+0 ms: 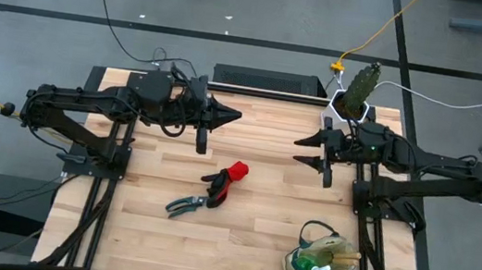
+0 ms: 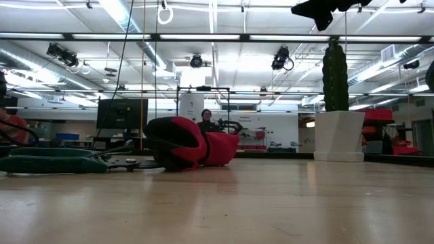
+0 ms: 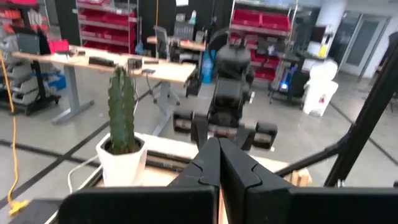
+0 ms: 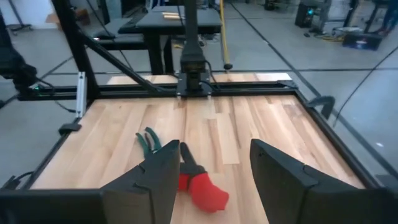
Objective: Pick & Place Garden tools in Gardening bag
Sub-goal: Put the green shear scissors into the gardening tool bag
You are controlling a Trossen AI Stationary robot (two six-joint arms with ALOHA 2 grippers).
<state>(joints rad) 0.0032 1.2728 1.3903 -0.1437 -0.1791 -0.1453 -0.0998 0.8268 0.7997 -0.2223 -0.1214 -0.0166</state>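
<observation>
Dark fingers of the left gripper (image 1: 233, 113) are pressing together, empty, hanging above the table's (image 1: 255, 239) far left part. Opposite it, the right gripper (image 1: 303, 149) is hovering with its 2 fingers spread, holding nothing. Between and nearer the front, the red-and-black gloves (image 1: 226, 181) are lying at mid-table, with the pruners (image 1: 185, 205) just beside them. At the front right corner, the gardening bag (image 1: 323, 264) is sitting with the spray bottle (image 1: 308, 269) inside. A cactus (image 1: 361, 83) in its white pot (image 2: 338, 135) is standing at the far right edge.
</observation>
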